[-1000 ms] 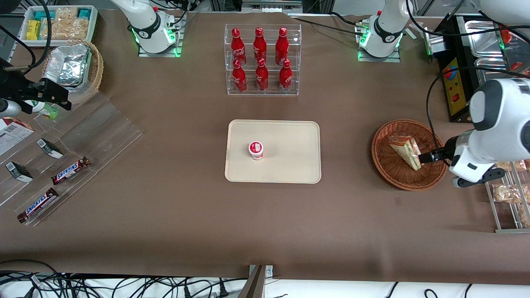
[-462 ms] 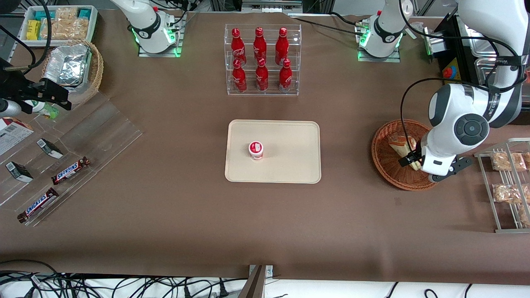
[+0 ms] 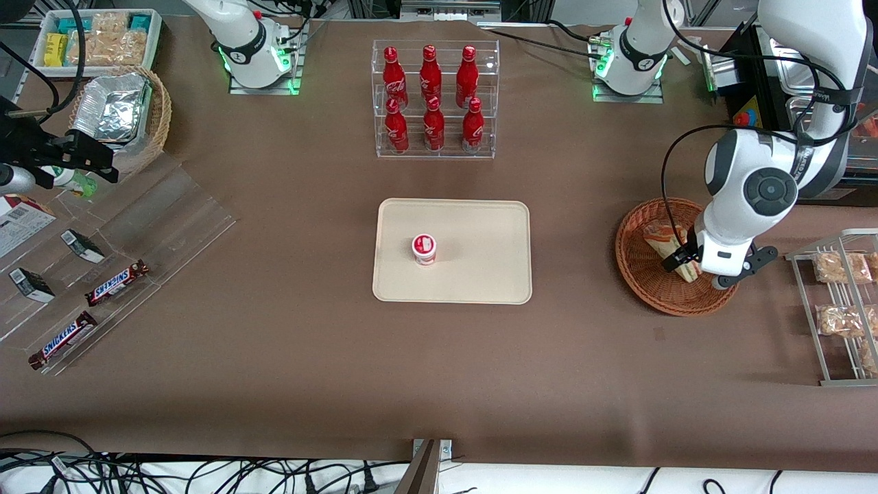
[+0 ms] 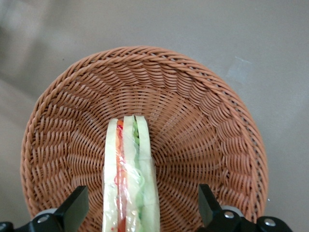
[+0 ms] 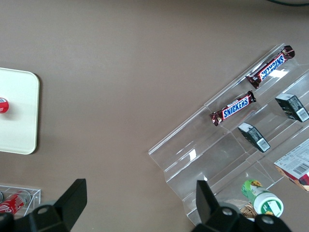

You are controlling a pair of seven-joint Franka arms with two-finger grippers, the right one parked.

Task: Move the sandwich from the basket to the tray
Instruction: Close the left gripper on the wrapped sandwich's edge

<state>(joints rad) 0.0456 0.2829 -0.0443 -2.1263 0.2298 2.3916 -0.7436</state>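
Sandwich standing on its edge inside the brown basket, toward the working arm's end of the table. Gripper low over the basket, wide open, one finger on each side of the sandwich, not touching. Holding nothing. Tray well apart, with a small red and white cup on it.

Lighting: even, diffuse, overhead — shadows soft and short. Glare: bright patches on the clear acrylic shelf and foil containers. Wrist view of the basket: weave sharp; gripper, spread wide over it, slightly soft. Front view crisp throughout.
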